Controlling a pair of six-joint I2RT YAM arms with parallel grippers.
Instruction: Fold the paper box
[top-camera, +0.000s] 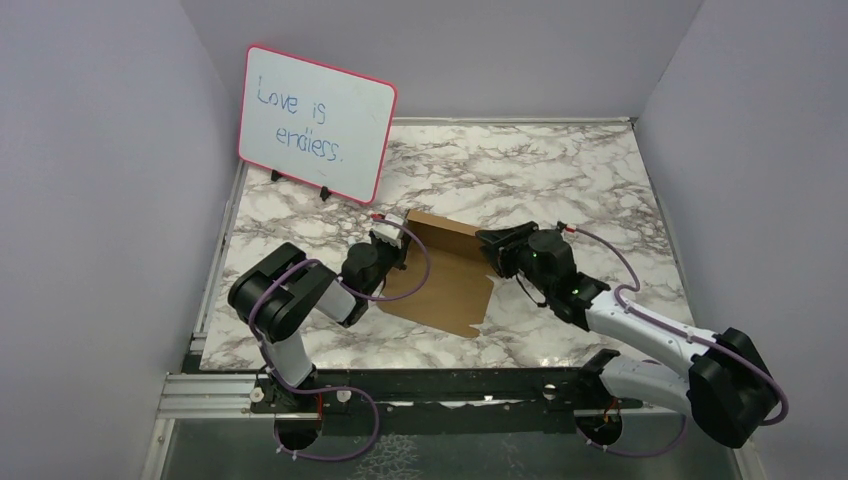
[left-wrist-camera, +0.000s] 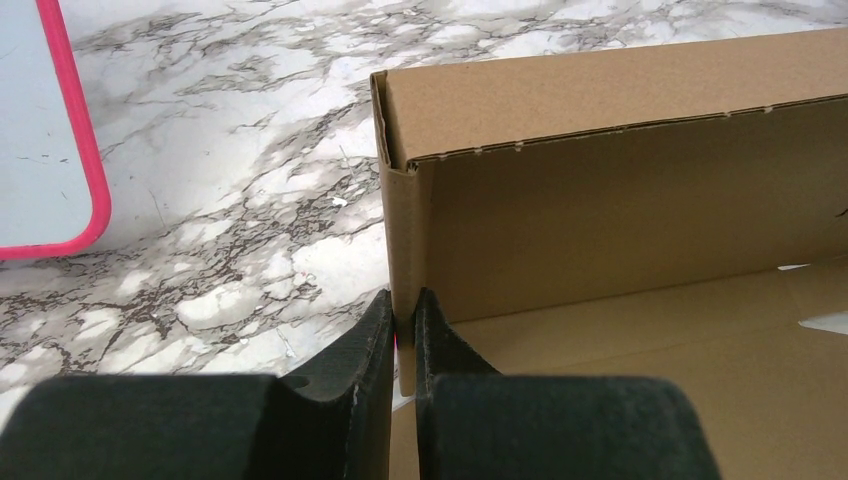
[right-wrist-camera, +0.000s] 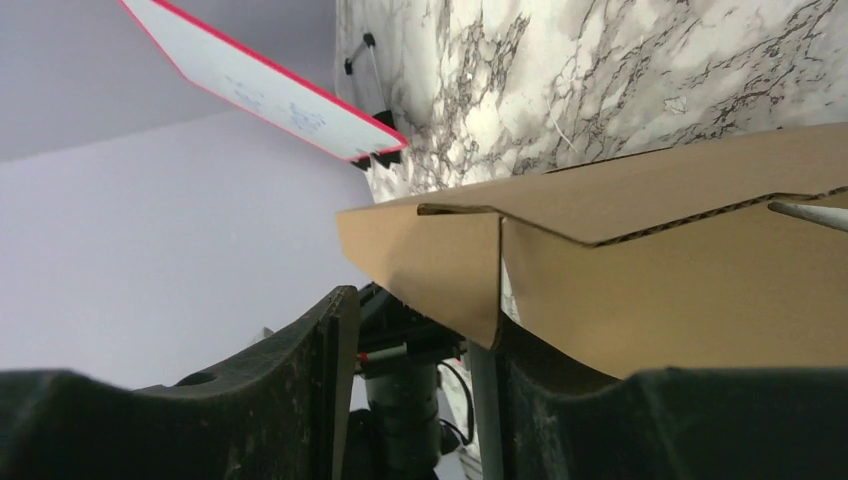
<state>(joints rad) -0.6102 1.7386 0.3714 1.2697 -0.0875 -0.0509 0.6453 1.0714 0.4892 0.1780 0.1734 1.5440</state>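
Marble-top table (top-camera: 560, 170), grey walls on three sides, pink-framed whiteboard (top-camera: 315, 125) propped at back left.

Top view: paper box (top-camera: 445, 285) sits mid-table between the two arms. It's part-formed, base flat on the marble and far side raised. Left gripper (top-camera: 397, 240) is at its far-left corner, right gripper (top-camera: 490, 240) at its far-right edge. Can't read either jaw gap from up here.

Left wrist view: left gripper (left-wrist-camera: 402, 310) is pinched together on the box's upright end wall (left-wrist-camera: 408, 230), cardboard sandwiched between the two pads. The long back wall stands up with its top strip folded over along the perforated crease. Box floor (left-wrist-camera: 650, 340) is flat to the right, bare table (left-wrist-camera: 250, 200) to the left, whiteboard (left-wrist-camera: 40, 120) edge in frame.

Right wrist view: right gripper (right-wrist-camera: 420, 330) has its jaws apart, straddling a hanging corner flap (right-wrist-camera: 440, 260). Daylight shows between the flap and one finger (right-wrist-camera: 300, 380), so it isn't clamped. The other finger is at or behind the cardboard, contact unclear.

My read: mid-fold, on the wall and corner tuck stage. The left arm is anchoring one end while the right lines up on the opposite flap. The next move needs the right jaws to bite the flap squarely, then swing it inward along its crease while the left holds firm. Otherwise the box skates on the marble or the raised wall flops back.
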